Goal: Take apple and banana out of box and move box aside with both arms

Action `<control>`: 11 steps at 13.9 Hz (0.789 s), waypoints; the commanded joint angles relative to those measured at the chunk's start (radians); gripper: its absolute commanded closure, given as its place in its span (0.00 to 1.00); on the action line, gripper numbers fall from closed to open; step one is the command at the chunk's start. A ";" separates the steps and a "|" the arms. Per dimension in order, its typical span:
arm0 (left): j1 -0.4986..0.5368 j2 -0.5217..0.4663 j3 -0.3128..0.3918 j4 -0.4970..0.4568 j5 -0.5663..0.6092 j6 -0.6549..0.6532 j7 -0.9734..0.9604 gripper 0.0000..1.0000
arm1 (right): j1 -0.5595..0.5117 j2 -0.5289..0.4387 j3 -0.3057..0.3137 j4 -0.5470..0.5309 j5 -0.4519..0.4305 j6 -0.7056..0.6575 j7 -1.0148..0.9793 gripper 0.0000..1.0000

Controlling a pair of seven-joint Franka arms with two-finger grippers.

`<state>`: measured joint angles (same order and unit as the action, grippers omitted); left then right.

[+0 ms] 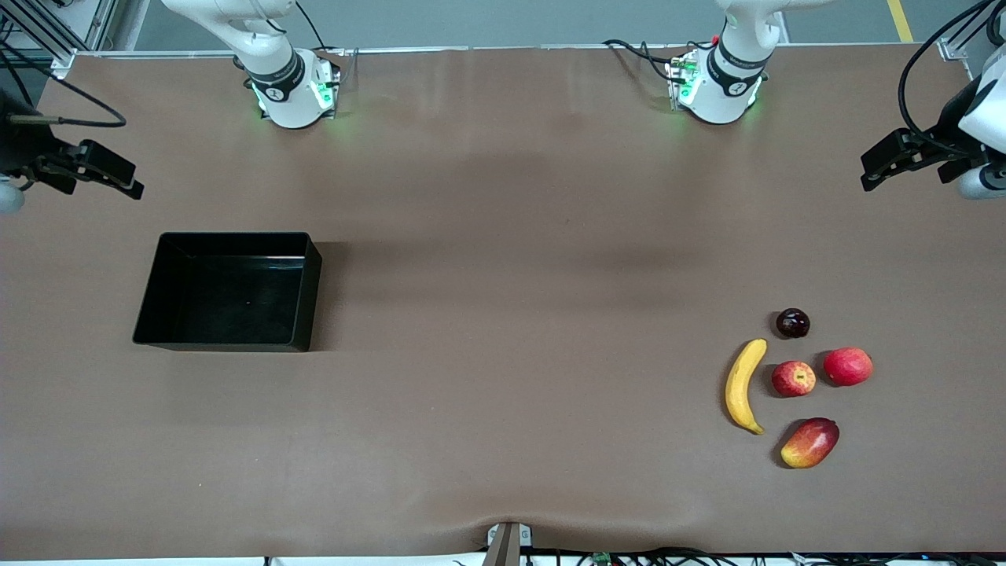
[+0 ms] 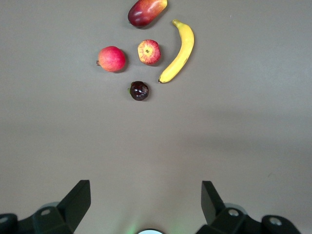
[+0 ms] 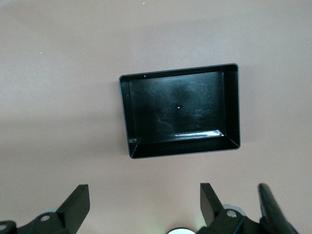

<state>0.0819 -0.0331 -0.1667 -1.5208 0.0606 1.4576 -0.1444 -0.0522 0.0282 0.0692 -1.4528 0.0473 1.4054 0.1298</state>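
Note:
The yellow banana [image 1: 743,385] and the small red apple [image 1: 794,378] with a yellowish stem patch lie side by side toward the left arm's end of the table. Both show in the left wrist view, the banana [image 2: 179,51] and the apple [image 2: 149,51]. The black box [image 1: 228,299] stands empty toward the right arm's end and shows in the right wrist view [image 3: 180,112]. My left gripper [image 1: 880,161] [image 2: 145,194] is open and empty, up over the table's left-arm end. My right gripper [image 1: 118,177] [image 3: 145,195] is open and empty, up over the right-arm end.
A plain red round fruit [image 1: 848,366] [image 2: 112,59] lies beside the apple. A red-and-yellow mango [image 1: 809,442] [image 2: 146,10] lies nearer the front camera. A small dark fruit [image 1: 792,323] [image 2: 139,90] lies farther from it. Brown table between box and fruits.

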 commanded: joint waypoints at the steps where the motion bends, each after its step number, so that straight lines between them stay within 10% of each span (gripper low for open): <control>1: 0.006 -0.014 0.003 -0.001 -0.016 0.003 0.019 0.00 | -0.004 0.045 -0.009 0.075 0.026 -0.042 -0.025 0.00; 11: 0.005 -0.011 0.004 0.018 -0.076 0.003 0.017 0.00 | 0.020 -0.039 -0.005 -0.050 0.002 0.049 -0.124 0.00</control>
<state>0.0813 -0.0334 -0.1669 -1.5071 0.0186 1.4586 -0.1443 -0.0452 0.0416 0.0634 -1.4439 0.0527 1.4310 0.0136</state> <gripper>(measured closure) 0.000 0.000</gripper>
